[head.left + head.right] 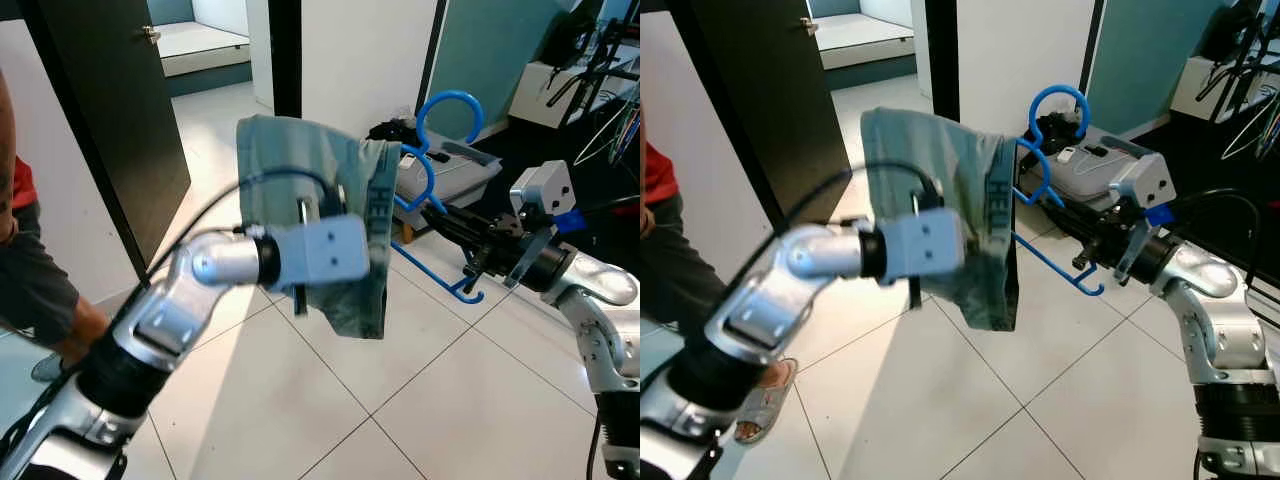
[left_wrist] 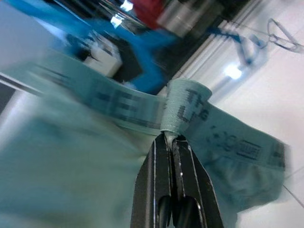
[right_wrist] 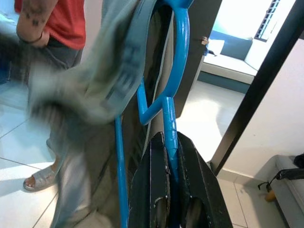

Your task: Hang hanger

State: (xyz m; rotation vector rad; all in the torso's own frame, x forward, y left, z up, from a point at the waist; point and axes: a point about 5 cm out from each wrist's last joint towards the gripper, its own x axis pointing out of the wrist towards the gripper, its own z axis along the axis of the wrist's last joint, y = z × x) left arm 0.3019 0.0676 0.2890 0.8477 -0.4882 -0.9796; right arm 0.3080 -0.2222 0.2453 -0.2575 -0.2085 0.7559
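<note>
Left pincer (image 2: pixel 170 137) is pressed together on the waistband of green shorts (image 1: pixel 340 215), which drape over the blue hanger (image 1: pixel 432 195) and hide its near end. Held above the floor (image 1: pixel 420 400), the hanger's hook points up and its long axis runs slantwise from the shorts toward the right pincer (image 3: pixel 171 142), clamped on its bar. At left, a person (image 1: pixel 665 230) is cut off.

I can read dark letters on the pale green stretchy band (image 1: pixel 381 205) of the green cloth shorts (image 1: pixel 310 180). From the head view they say "HEL". Up close in the left wrist view I see "HEL" again, then "TH" at the fold, and the rest is too blurry for me.
</note>
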